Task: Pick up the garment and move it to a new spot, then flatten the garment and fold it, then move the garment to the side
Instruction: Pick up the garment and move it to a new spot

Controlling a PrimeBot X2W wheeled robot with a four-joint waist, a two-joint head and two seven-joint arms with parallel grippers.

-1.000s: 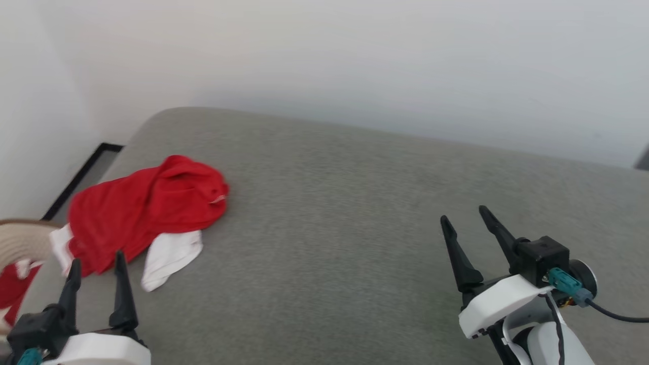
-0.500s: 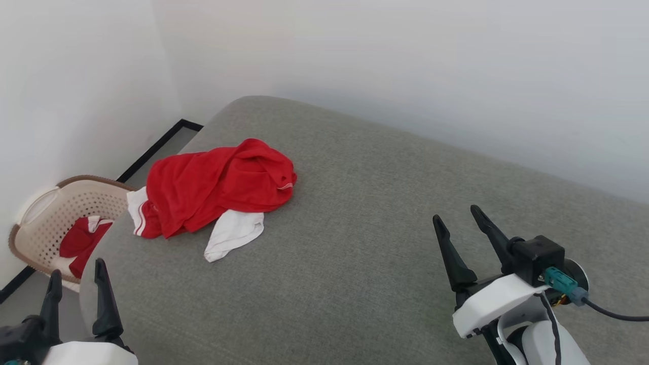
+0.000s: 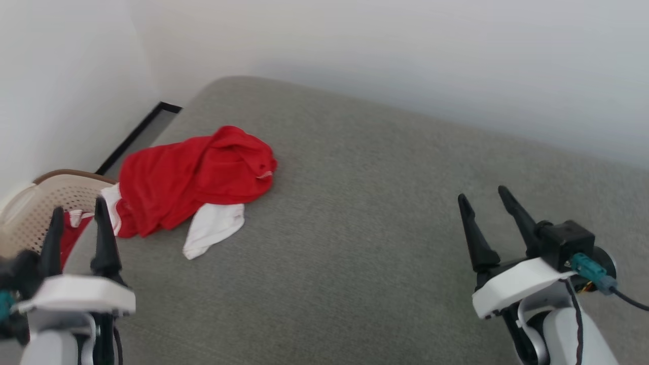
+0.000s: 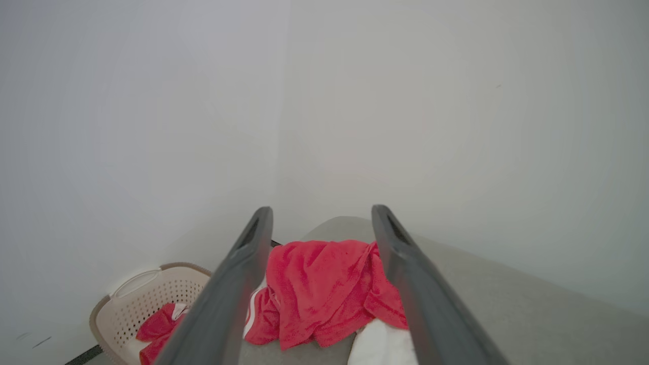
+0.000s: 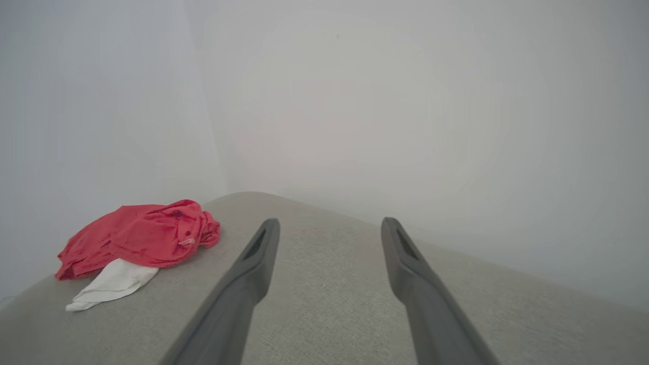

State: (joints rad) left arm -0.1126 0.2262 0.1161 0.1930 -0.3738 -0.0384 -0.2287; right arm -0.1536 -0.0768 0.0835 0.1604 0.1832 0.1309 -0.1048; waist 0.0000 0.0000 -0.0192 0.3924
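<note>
Garment [image 3: 192, 177]: red jersey tee, one white sleeve splayed out at near side. Crumpled in heap at far-left corner of grey padded surface [image 3: 355, 228], close to its left edge.
Left gripper [image 3: 79, 205]: near heap, apart from it, jaws spread, holding nothing.
Right gripper [image 3: 481, 193]: well apart to right, over bare padding, jaws spread, holding nothing.
Beige perforated basket [image 3: 30, 213]: beside surface's left edge, red-and-white cloth [image 4: 157, 324] inside.
White wall [image 3: 355, 50] behind.

Head view high, angled down; both wrist views low over grey cushion [image 3: 355, 228]; garment [image 3: 192, 177] common to all
</note>
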